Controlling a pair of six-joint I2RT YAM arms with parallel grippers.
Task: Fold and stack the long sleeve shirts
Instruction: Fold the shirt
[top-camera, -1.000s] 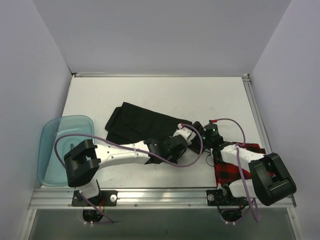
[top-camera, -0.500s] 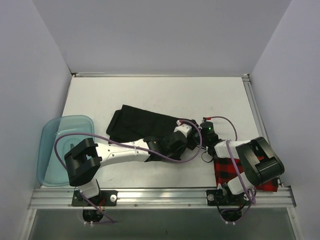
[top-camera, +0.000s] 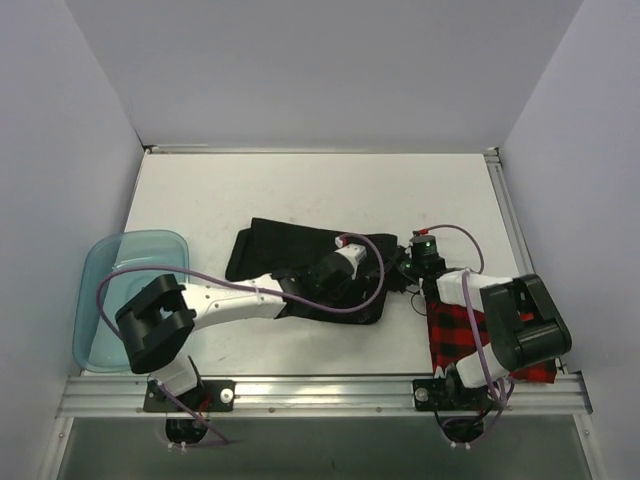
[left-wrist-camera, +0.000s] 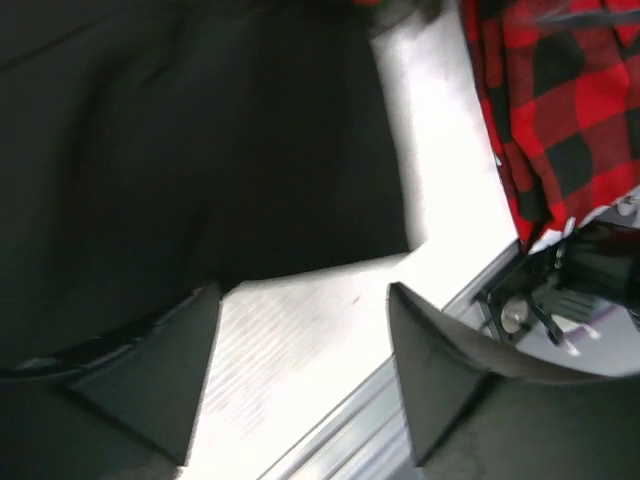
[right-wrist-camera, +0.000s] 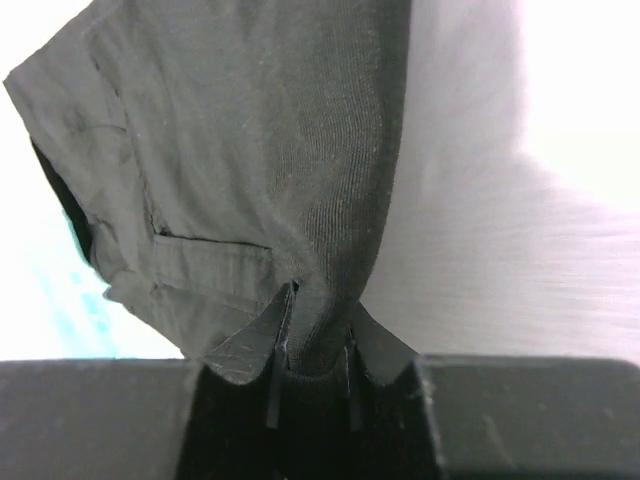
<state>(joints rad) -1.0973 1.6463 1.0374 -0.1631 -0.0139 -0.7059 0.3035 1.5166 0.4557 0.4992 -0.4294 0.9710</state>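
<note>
The black shirt (top-camera: 290, 240) lies aslant in the middle of the worktop (top-camera: 300, 190), gathered into a long, uneven band. The check shirt (top-camera: 452, 345) sits bunched at the near right edge, partly under the right arm.

Both look like light, limp cloth. They should sag from any single hold, drag easily over the smooth worktop, and let layers slip apart if only the top one is caught. The best holds are probably at edges and corners, along a hem or seam, with two spread holds to keep a fold line straight.

The right tool (right-wrist-camera: 315, 345) is closed on a small pinch of the black shirt's right edge, the cloth puckering into its tips. The left tool (left-wrist-camera: 300, 360) is spread wide with nothing in it, over bare worktop just off the shirt's near edge.

Up close the black cloth shows a fine ribbed weave, a stitched seam and soft creases. The other is bold red-and-black squares
</note>
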